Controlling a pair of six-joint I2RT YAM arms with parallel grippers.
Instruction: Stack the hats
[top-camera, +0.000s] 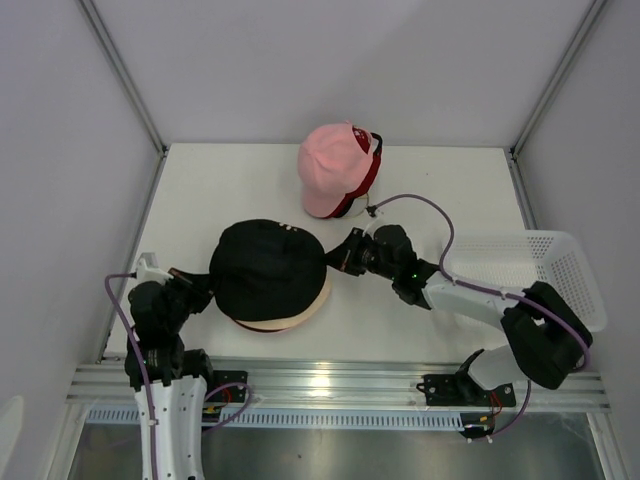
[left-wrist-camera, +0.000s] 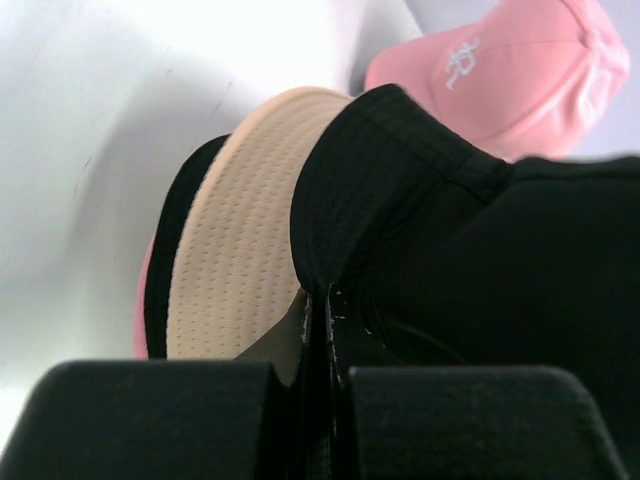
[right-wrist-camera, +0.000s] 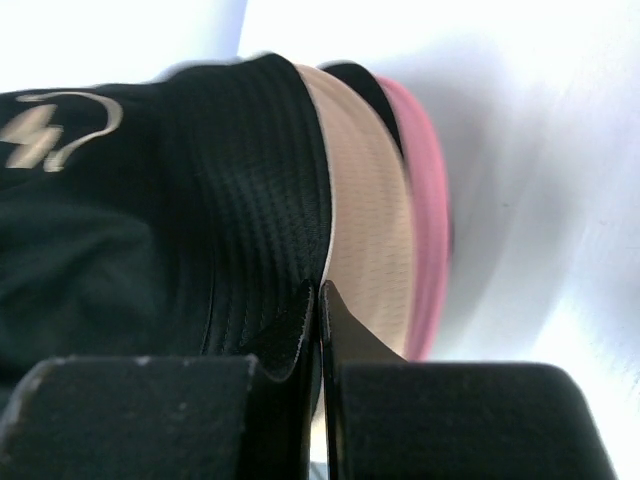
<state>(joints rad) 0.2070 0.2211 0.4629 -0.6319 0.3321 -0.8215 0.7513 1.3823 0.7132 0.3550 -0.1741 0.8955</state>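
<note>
Left fingers (left-wrist-camera: 320, 318) are pressed together on the brim of the black bucket hat (top-camera: 268, 268), pinching its left edge. Right fingers (right-wrist-camera: 318, 305) are likewise closed tight on the same brim at the opposite, right edge. The black bucket hat sits on top of a pile at the near middle of the worktop (top-camera: 220, 190), between the two arms. Beneath it shows a cream brim (top-camera: 314, 298), then a thin black brim, with a pink brim (right-wrist-camera: 432, 240) lowest. Farther back, near the rear edge, a pink baseball cap (top-camera: 330, 168) lies over a red cap (top-camera: 371, 172), with a dark one under that. At the right edge stands a white mesh basket (top-camera: 565, 265).
</note>
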